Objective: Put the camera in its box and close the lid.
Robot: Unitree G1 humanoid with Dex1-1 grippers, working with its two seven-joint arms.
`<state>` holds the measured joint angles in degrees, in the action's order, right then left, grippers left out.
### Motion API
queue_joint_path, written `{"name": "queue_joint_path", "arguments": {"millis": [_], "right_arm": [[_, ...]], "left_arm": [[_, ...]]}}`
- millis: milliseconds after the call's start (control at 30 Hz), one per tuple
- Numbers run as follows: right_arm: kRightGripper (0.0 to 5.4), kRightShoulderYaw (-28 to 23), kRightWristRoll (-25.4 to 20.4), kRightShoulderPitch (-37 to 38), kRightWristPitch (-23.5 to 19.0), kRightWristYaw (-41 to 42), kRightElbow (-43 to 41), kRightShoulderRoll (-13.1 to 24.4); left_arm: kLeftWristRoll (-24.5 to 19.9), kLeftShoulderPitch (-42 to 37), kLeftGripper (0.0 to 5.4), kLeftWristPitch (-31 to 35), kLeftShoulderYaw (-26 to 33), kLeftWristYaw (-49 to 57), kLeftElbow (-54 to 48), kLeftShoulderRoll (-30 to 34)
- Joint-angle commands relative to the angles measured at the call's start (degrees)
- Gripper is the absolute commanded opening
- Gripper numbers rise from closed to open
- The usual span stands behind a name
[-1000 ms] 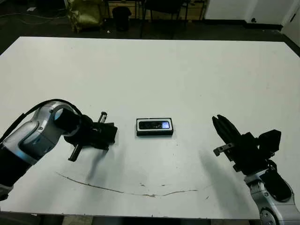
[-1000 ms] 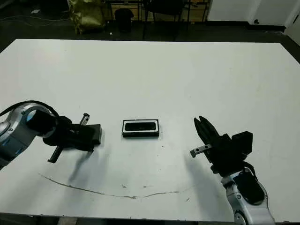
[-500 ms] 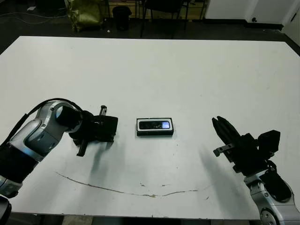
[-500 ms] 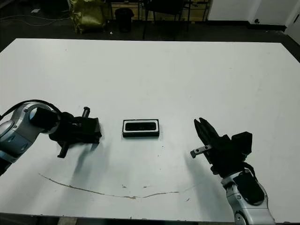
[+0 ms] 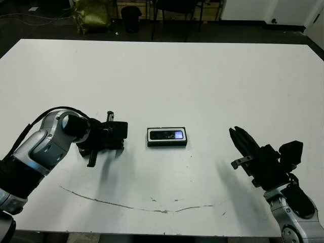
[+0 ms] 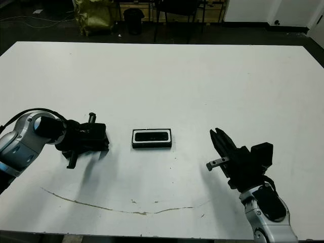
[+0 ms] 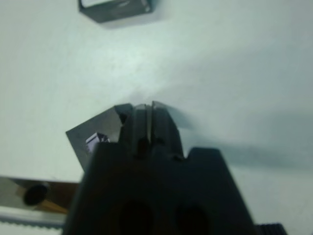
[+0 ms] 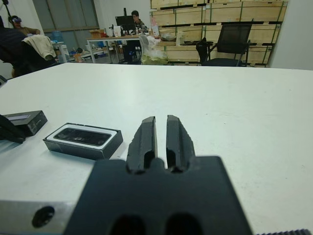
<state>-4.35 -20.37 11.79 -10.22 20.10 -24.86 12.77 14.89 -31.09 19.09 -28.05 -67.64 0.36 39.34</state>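
At the left of the head view, just below mid-height, my left gripper (image 5: 117,135) has its fingers clamped on the lid (image 5: 115,135), carried just left of the box (image 5: 167,137) without touching it. The box sits on the white table (image 5: 202,76) a little below the frame's centre, uncovered, with the camera (image 5: 169,134) lying inside on the white lining, glossy window up. At the lower right my right gripper (image 5: 239,140) holds nothing, fingers nearly together, well apart from the box.
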Motion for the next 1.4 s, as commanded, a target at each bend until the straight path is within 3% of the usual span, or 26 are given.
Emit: {"name": "queue_joint_path", "arguments": {"millis": [33, 600, 767, 1100, 1267, 1400], "right_arm": [[0.02, -0.1, -0.2, 0.7, 0.1, 0.6, 1.2, 0.2], [0.02, 0.4, 0.0, 0.8, 2.6, 2.6, 3.4, 0.1], [0.02, 0.4, -0.6, 0.5, 4.1, 4.0, 4.9, -0.3], [0.02, 0.4, -1.5, 0.3, 4.1, 4.6, 5.8, -0.6], [0.02, 0.7, -1.2, 0.6, 2.9, 3.2, 4.6, -0.4], [0.02, 0.7, -1.5, 0.6, 2.6, 2.9, 4.4, -0.3]], "left_arm": [[2.4, 0.7, 0.0, 0.9, -1.4, 0.4, 1.7, 0.6], [-0.2, -0.7, 0.0, 1.6, 3.0, 1.8, 1.8, -0.3], [-7.3, -1.3, 0.0, 4.8, 7.5, -0.3, -4.1, -0.9], [-25.9, -0.3, 0.0, 23.8, 16.4, -0.7, -19.9, -1.0], [-34.1, 4.7, 0.0, 29.8, 26.4, 7.7, -27.8, -2.8], [-35.8, 11.9, 0.0, 27.6, 35.8, 19.4, -31.9, -7.2]]}}
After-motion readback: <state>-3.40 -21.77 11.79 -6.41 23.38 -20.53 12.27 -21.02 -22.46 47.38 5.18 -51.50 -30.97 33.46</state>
